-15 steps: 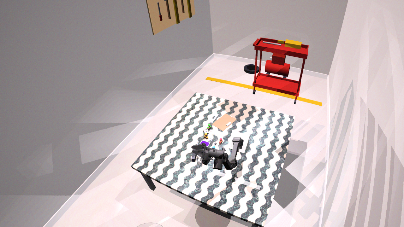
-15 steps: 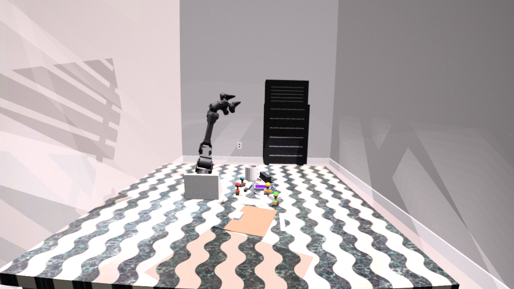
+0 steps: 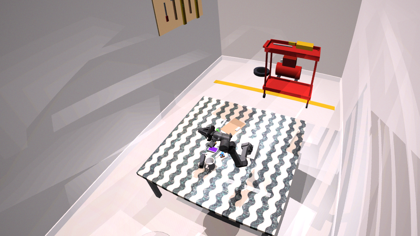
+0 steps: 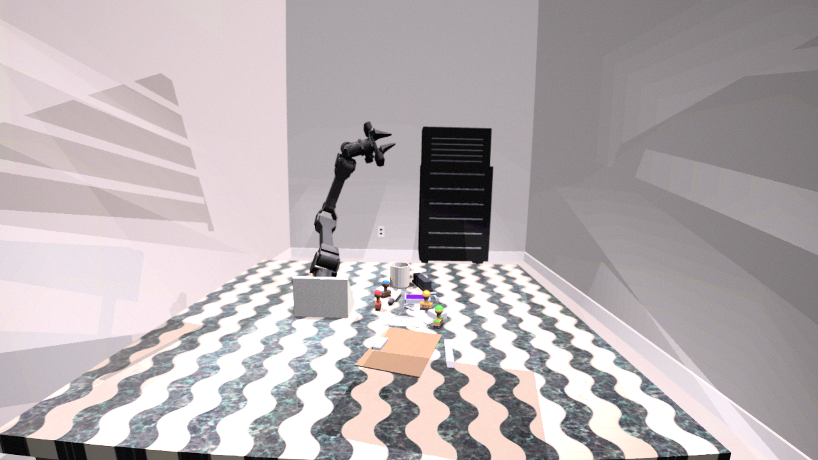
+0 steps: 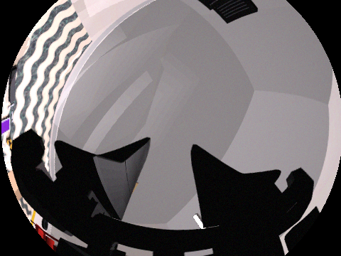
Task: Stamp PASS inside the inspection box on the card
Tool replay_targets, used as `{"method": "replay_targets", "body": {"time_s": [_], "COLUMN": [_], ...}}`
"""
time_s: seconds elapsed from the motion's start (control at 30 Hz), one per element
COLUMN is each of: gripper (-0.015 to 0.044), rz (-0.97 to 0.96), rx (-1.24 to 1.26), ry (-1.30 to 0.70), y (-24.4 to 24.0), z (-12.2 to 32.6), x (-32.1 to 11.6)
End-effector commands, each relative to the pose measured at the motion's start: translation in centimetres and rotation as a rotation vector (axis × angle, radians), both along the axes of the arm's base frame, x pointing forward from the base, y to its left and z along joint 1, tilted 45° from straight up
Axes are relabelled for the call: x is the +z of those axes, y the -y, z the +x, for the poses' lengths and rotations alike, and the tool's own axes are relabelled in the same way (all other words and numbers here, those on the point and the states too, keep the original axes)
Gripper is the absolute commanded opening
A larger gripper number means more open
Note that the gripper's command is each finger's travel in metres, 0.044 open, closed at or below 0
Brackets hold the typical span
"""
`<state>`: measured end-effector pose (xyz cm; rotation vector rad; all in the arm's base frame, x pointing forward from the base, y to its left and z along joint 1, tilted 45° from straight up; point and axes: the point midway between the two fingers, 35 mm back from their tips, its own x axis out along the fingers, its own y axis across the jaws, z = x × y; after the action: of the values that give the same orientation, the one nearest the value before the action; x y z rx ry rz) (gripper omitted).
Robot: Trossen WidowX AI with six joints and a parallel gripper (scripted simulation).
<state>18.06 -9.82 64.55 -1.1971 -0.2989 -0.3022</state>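
Desk [image 3: 181, 164] [image 4: 257, 411] [image 5: 39, 71]: carries the whole stamping layout; stamps and pad sit grouped in front of the arm
Arm [image 3: 224, 143] [image 4: 337, 188]: raised high, reaching out above the work; lower it gradually, keeping the wrist away from the knobs
Tan sheet [image 3: 232, 126] [image 4: 403, 347]: flat, with a small pale block on it; probably no part of the print
Inspection card: too washed out to outline surely; the box cannot be read, so find its borders before any inked approach
Claw [image 3: 199, 131] [image 4: 392, 139] [image 5: 170, 145]: fingers partly apart, nothing between them, pointing out over the desk rather than down at a stamp
Mug [image 3: 210, 161] [image 4: 399, 275]: upright near the blue-knobbed stamp, an easy thing to clip on a low sweep
Ink pad [image 3: 212, 149] [image 4: 414, 297] [image 5: 5, 126]: purple face exposed; later, press level and lightly
Stamps: green-knobbed [image 3: 217, 129] [image 4: 438, 309], orange-knobbed [image 4: 425, 295], blue-knobbed [image 4: 385, 284] and red-knobbed [image 4: 378, 294], all standing on the desk
PASS stamp: presumably among those four, not held; the lettering is too small to tell which
Step in hand: choosing and reaching the PASS stamp, by my judgement; confirm its label, point the fingers down, centre them over the handle, open enough for the knob, then grip squarely so the face stays level
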Motion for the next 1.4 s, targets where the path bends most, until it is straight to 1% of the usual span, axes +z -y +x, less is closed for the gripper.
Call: {"method": "replay_targets", "body": {"time_s": [0.0, 0.13, 0.23, 0.47, 0.6, 0.73, 0.9, 1.07, 1.2, 1.37], "gripper": [0.0214, 0.0214, 0.0214, 0.0214, 0.0214, 0.0214, 0.0214, 0.0214, 0.0214, 0.0214], "rz": [0.134, 0.310, 0.377, 0.670, 0.890, 1.028, 1.201, 1.371, 1.498, 1.644], "rx": [0.033, 0.052, 0.048, 0.070, 0.093, 0.091, 0.083, 0.066, 0.047, 0.011], "ry": [-0.063, -0.157, -0.193, -0.409, -0.528, -0.665, -0.866, -1.098, -1.303, -1.587], "y": [3.7, 8.4, 9.2, 14.6, 15.9, 16.8, 16.7, 15.2, 13.0, 9.3], "z": [2.9, 6.5, 8.2, 14.6, 17.7, 20.2, 22.8, 24.3, 24.5, 23.4], "x": [-2.4, -6.0, -8.3, -17.3, -23.0, -28.8, -36.9, -45.5, -52.2, -60.0]}}
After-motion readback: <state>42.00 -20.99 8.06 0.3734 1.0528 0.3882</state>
